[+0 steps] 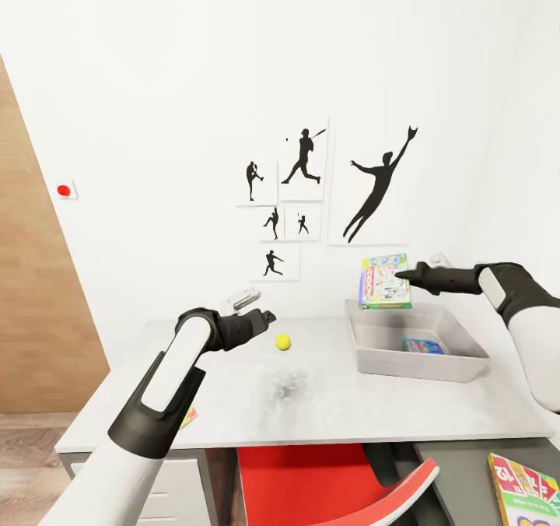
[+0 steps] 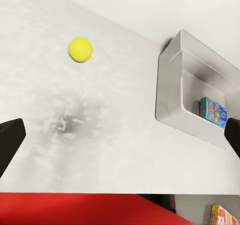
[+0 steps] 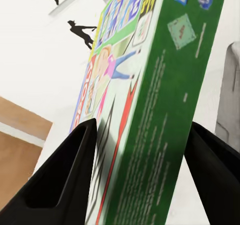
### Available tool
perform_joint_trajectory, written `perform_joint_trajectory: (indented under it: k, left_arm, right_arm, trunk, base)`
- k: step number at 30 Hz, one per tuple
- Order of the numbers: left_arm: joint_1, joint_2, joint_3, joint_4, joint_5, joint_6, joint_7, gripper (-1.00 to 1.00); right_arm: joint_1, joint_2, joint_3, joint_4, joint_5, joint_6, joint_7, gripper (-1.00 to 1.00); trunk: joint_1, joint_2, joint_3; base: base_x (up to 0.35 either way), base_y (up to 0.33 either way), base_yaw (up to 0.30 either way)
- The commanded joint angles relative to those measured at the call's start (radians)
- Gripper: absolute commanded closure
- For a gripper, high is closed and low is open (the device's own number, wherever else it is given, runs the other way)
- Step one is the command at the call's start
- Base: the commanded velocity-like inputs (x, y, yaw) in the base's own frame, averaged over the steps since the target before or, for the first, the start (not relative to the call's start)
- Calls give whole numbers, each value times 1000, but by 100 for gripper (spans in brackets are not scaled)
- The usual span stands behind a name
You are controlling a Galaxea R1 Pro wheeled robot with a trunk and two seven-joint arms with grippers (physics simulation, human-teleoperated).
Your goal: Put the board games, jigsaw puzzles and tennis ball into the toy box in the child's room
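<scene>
A green board game (image 1: 385, 281) hangs upright over the back edge of the light-grey toy box (image 1: 412, 366), with my right gripper (image 1: 404, 275) shut on it. In the right wrist view the green box (image 3: 150, 95) sits between both fingers (image 3: 65, 175). A small blue board game (image 1: 424, 346) lies inside the toy box. The yellow-green tennis ball (image 1: 283, 341) rests on the table (image 1: 327, 417), just ahead of my open left gripper (image 1: 267, 318). The left wrist view shows the ball (image 2: 80, 49), the toy box (image 2: 167, 85) and the blue game (image 2: 214, 110).
Another colourful board game (image 1: 519, 495) lies on the dark-grey desk section at the lower right. A bright puzzle corner (image 1: 189, 415) peeks out under my left forearm. A red chair (image 1: 327, 483) is tucked under the desk front. A white wall with baseball silhouettes stands behind the desk.
</scene>
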Motion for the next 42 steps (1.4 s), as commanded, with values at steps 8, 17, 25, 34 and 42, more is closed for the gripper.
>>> perform_joint_trajectory:
  k: [8,17,25,34,42]
  left_arm:
    - [-3,-2,3,2,7,23,6,-100]
    - [3,-2,7,7,8,25,-10,-100]
    - [8,1,9,9,7,24,-51,-100]
    - [11,4,10,9,8,25,-78,-100]
    - [5,1,21,10,45,26,-111,-100]
  right_arm:
    - [35,-29,-2,-2,1,-74,103,100]
    - [45,-50,-2,-3,2,-98,140,100]
    - [33,-65,-6,1,3,-68,148,100]
    - [13,-69,-6,1,4,-17,149,100]
    - [-10,-72,-5,1,5,18,151,100]
  trunk:
    - [0,-1,0]
    - [0,-1,-1]
    - [0,-1,-5]
    - [0,-1,-18]
    - [0,-1,-31]
  base:
    - [0,0,0]
    - [0,0,0]
    - [0,0,0]
    - [0,0,0]
    - [0,0,0]
